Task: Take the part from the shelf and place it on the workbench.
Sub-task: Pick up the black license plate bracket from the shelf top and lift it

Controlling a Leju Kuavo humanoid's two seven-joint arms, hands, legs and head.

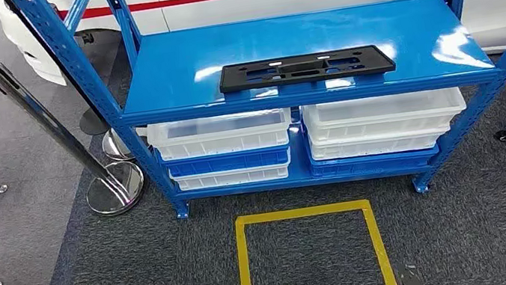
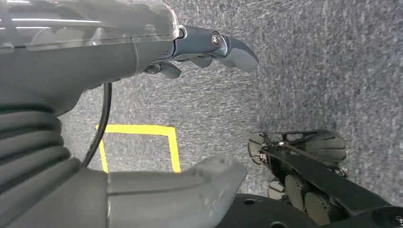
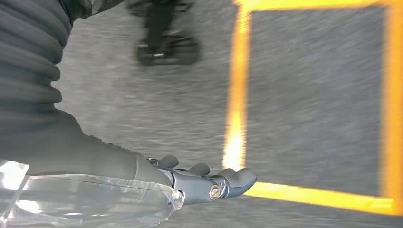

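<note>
Both robot hand (image 2: 190,114) (image 3: 199,183) sets hang open, empty.

Both hands hang low over carpet. Ahead of them the shelf (image 1: 297,53) top lies open above; blue uprights (image 1: 71,56) flank it.

Part (image 1: 305,69): matt black plastic. Shelf (image 1: 171,71): glossy blue painted metal. Bins (image 1: 218,134): translucent white and blue plastic. Post (image 1: 42,117): polished chrome. Floor (image 1: 142,280): rough grey carpet.
</note>
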